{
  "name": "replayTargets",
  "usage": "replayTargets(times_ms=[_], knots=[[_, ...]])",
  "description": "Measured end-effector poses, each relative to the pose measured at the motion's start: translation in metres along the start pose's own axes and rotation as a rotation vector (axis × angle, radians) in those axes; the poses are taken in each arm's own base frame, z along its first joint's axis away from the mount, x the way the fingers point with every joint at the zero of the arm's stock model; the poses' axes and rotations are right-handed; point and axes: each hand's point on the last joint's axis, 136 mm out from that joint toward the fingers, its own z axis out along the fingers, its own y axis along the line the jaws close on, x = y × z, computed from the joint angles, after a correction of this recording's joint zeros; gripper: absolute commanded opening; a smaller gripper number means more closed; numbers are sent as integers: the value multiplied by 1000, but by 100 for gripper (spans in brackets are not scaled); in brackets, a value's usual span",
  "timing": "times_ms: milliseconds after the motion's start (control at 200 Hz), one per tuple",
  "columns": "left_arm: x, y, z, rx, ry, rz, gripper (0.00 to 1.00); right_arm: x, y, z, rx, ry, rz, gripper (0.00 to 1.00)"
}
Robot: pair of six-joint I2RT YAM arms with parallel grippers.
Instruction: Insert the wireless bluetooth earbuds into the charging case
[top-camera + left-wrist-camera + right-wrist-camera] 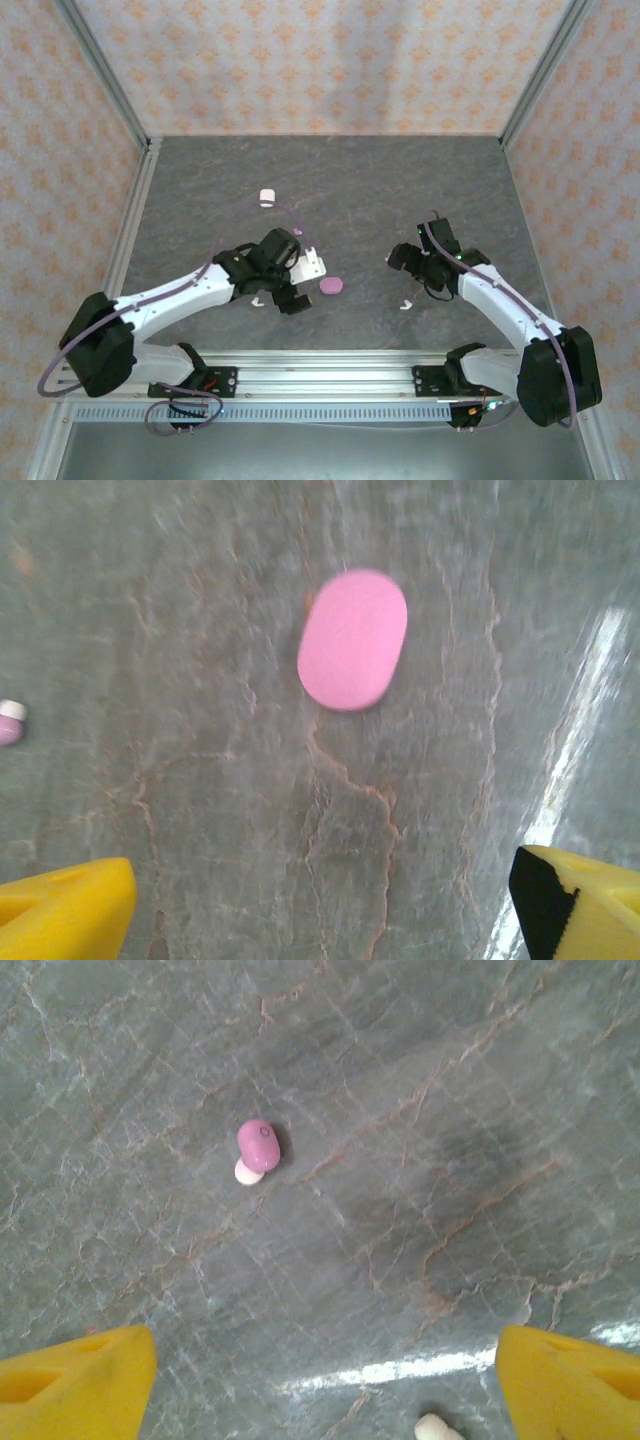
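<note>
Since both hands are spread with nothing between their fingers, every item is entered as lying loose on the bench (400, 180).

Item 1. Left hand (322, 905): released, yellow fingers (60, 910) wide apart. It is poised over the pink charging case, probably so that the case sits centred between the fingers for a steadying or opening grip.

Item 2. Pink charging case (352, 638): a smooth oval pebble lying flat, apart from the fingers and near the middle of the bench. It appears shut, so its contents cannot be told. By this reading it must be opened before anything goes in.

Item 3. Right hand (325, 1375): released and empty. It is aimed down at a pink earbud, likely lined up for a pick.

Item 4. Pink earbud (258, 1148): a tiny rounded pink body with a pale tip, on its side on bare bench, well ahead of the right fingers and apart from the case.

Item 5. Second pink earbud (10, 722): pink with a white end, off to one side of the case.

Item 6. White earbud (406, 305): a small pale piece near the right arm, on the bench.

Item 7. Small white object (266, 196): farther back, too small to identify.
</note>
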Motion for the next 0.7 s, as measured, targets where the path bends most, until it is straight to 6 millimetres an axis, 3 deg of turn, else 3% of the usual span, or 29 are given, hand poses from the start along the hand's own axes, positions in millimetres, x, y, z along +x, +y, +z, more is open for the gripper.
replayTargets(times_ms=[120, 360, 696], knots=[[0, -4, 14, 56, 46, 49, 96, 3, 4, -3, -27, 14, 24, 88], [-38, 4, 35, 93, 38, 112, 84, 14, 12, 3, -103, 47, 134, 84], [-41, -3, 72, 193, 99, 128, 84, 20, 17, -5, -159, 39, 177, 83]])
